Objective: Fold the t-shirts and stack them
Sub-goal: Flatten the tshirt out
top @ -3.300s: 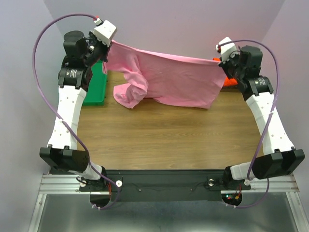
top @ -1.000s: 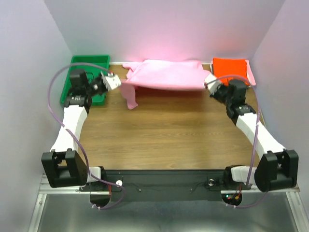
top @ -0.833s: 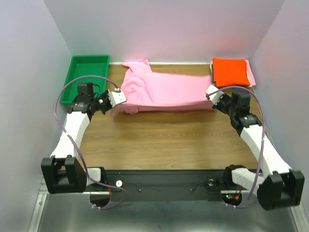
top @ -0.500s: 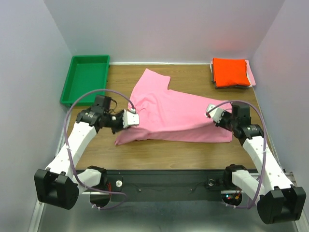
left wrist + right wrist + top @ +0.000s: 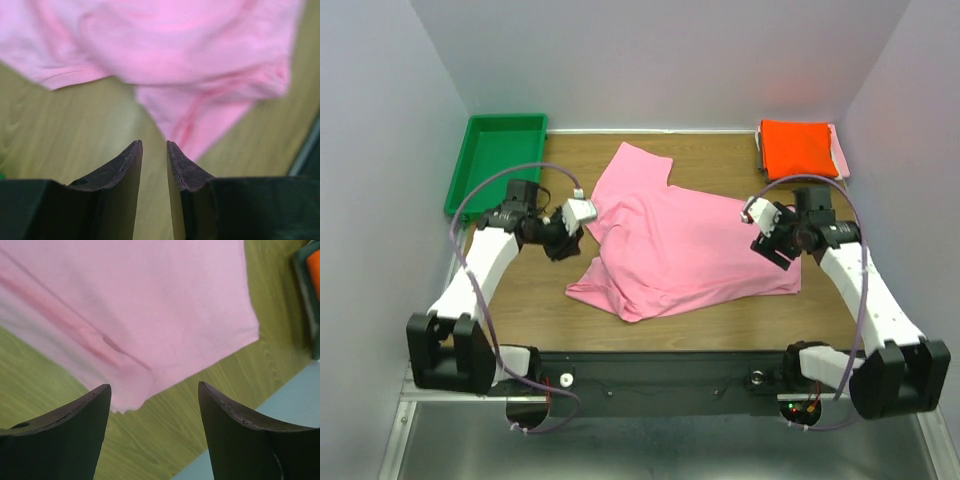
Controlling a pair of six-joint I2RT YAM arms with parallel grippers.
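Wooden table (image 5: 720,325) between lilac walls (image 5: 670,60)

Counter layout, from overhead

We log the spread t-shirt (image 5: 680,240) lying mid-counter (image 5: 535,305). The tray (image 5: 498,160) sits at the far left corner and the folded stack of t-shirts (image 5: 798,148) at the far right, both apart from it. The left gripper (image 5: 582,222) hangs beside its left edge, the right gripper (image 5: 758,225) at its right edge.

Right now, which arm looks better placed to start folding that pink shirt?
Probably the right. The right gripper hangs wide open over a flat corner of the pink t-shirt. The left gripper is barely parted, above the table beside a rumpled edge.
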